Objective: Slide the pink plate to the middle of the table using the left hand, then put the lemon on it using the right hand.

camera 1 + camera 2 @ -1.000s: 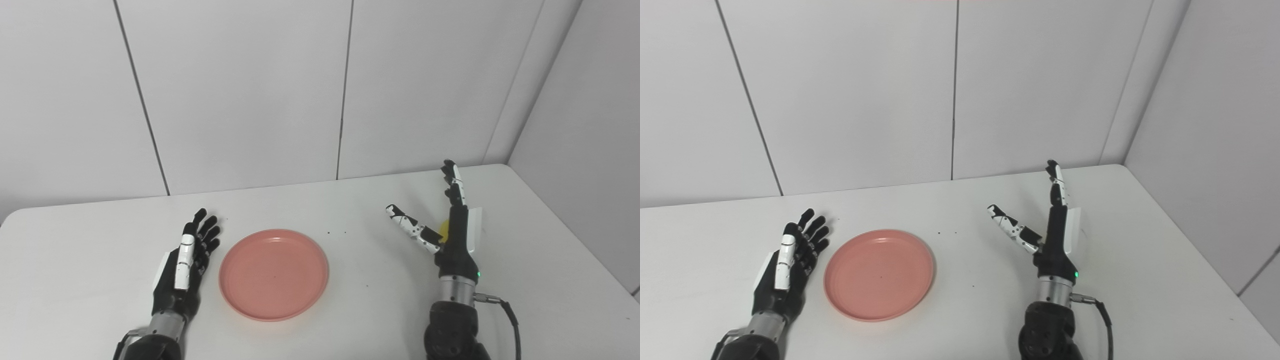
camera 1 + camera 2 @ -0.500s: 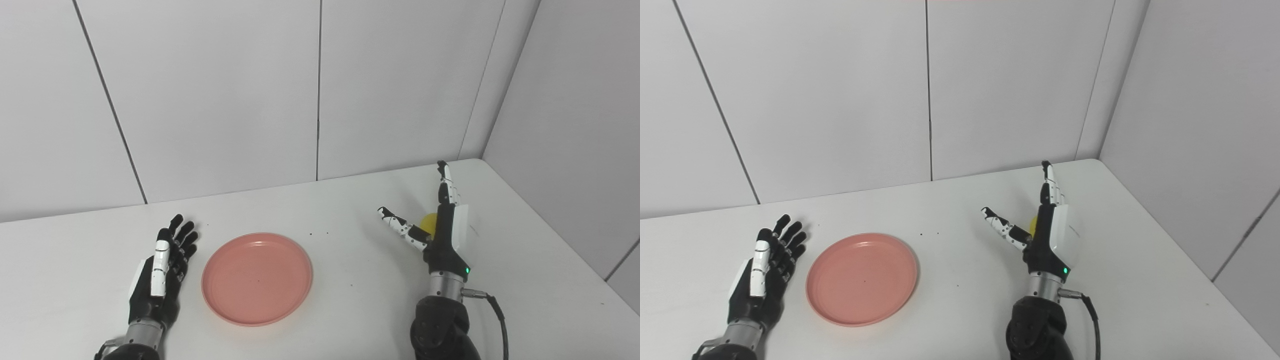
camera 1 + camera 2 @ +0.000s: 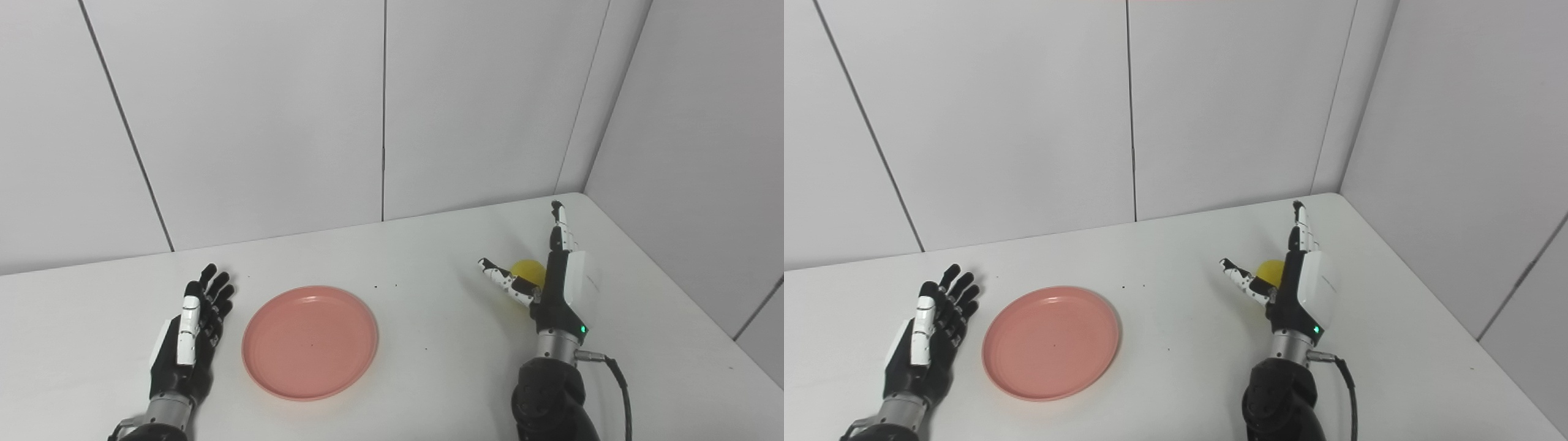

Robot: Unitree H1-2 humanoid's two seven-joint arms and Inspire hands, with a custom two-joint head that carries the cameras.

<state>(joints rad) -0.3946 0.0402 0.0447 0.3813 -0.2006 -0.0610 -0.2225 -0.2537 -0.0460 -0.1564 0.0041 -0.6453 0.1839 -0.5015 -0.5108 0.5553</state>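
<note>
Pink plate flat on the white desk, lemon in the spread of the right hand.

Left eye view: the pink plate (image 3: 310, 342) lies flat, left of the desk's (image 3: 429, 380) middle, its round form showing no long axis. The left hand (image 3: 188, 337) rests just beside its left rim, apart from it, fingers (image 3: 211, 294) straight, loosely spread and holding nothing. The right hand (image 3: 554, 291) stands edge-up with its thumb and fingers wide; the lemon (image 3: 529, 271) sits between them, half hidden, so its long axis cannot be told, nor can contact.
Right eye view: the lemon (image 3: 1272, 270) peeks out yellow behind the thumb, well right of the plate.
</note>
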